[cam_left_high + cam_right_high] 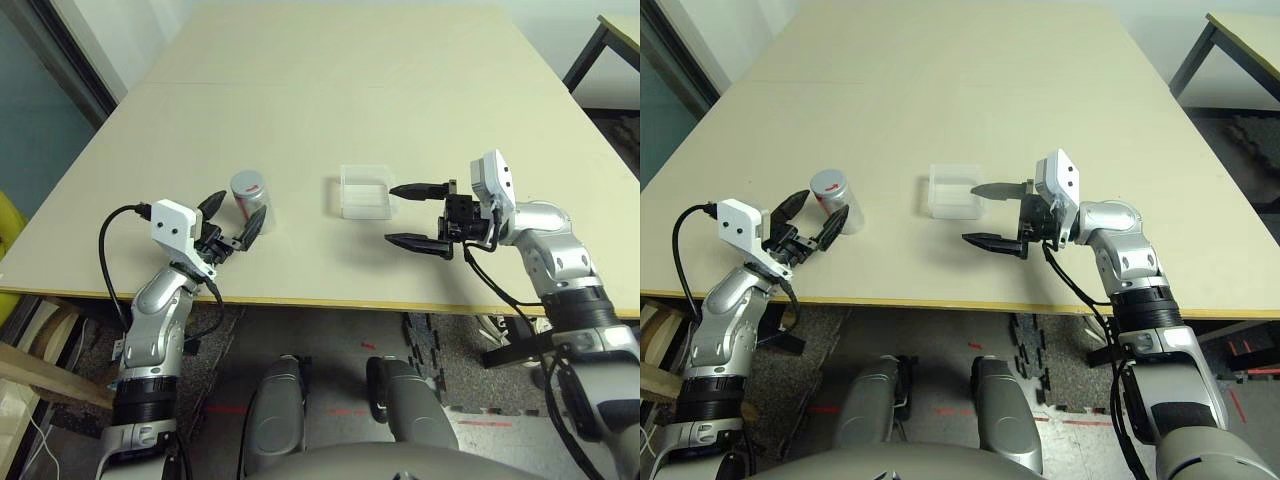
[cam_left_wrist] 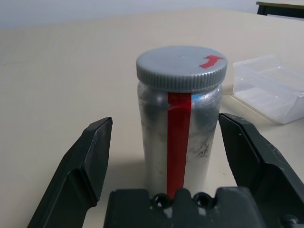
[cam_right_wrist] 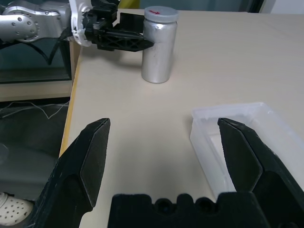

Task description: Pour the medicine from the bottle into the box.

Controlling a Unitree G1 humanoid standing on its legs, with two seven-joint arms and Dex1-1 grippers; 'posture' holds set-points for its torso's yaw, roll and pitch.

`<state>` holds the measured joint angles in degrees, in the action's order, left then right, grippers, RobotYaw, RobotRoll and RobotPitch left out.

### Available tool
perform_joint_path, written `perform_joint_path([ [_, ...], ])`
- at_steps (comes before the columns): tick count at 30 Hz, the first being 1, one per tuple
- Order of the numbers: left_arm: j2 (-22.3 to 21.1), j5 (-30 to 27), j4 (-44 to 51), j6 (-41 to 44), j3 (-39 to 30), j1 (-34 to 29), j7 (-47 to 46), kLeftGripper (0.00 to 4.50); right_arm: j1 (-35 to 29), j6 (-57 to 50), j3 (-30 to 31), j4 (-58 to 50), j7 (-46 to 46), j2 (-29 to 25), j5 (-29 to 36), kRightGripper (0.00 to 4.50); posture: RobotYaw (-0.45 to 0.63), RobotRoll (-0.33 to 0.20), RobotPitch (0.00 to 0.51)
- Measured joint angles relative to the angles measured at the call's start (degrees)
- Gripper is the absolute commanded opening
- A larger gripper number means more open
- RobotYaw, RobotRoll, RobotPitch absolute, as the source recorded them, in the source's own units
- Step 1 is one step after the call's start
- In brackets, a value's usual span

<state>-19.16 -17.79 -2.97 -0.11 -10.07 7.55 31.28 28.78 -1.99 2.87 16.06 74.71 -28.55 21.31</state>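
The silvery bottle [image 1: 251, 201] stands upright on the table, its grey cap on, a red stripe down its label [image 2: 179, 137]. My left gripper [image 1: 232, 222] is open with a finger on either side of the bottle, not touching it. The clear plastic box [image 1: 364, 191] lies near the table's middle. Just right of the box hovers my right gripper [image 1: 415, 215], also open, one fingertip at the box's right rim [image 3: 266, 116]. The medicine is hidden inside the bottle.
The tan table [image 1: 340, 90] stretches far back with bare surface behind the bottle and box. Its front edge [image 1: 330, 300] runs just below both grippers. A second table [image 1: 610, 45] stands at the far right.
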Motion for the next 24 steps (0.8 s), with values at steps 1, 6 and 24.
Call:
perform_joint_path([
  [1,0.0,0.0,-0.3,0.0,0.0,0.4,0.0,4.48,0.0,0.0,0.0,0.0,0.0,0.0,0.0,4.50,0.00,0.000,0.126],
  [6,0.2,0.7,-2.2,0.0,1.0,2.8,-0.2,4.48,0.0,0.0,0.0,0.0,-0.6,0.0,0.0,4.50,-0.01,0.000,0.125],
  [24,1.1,2.2,-8.2,-1.3,2.3,6.9,0.0,4.48,-1.1,0.0,0.0,-1.4,-1.8,-0.4,-0.1,4.50,-0.04,0.000,0.129],
])
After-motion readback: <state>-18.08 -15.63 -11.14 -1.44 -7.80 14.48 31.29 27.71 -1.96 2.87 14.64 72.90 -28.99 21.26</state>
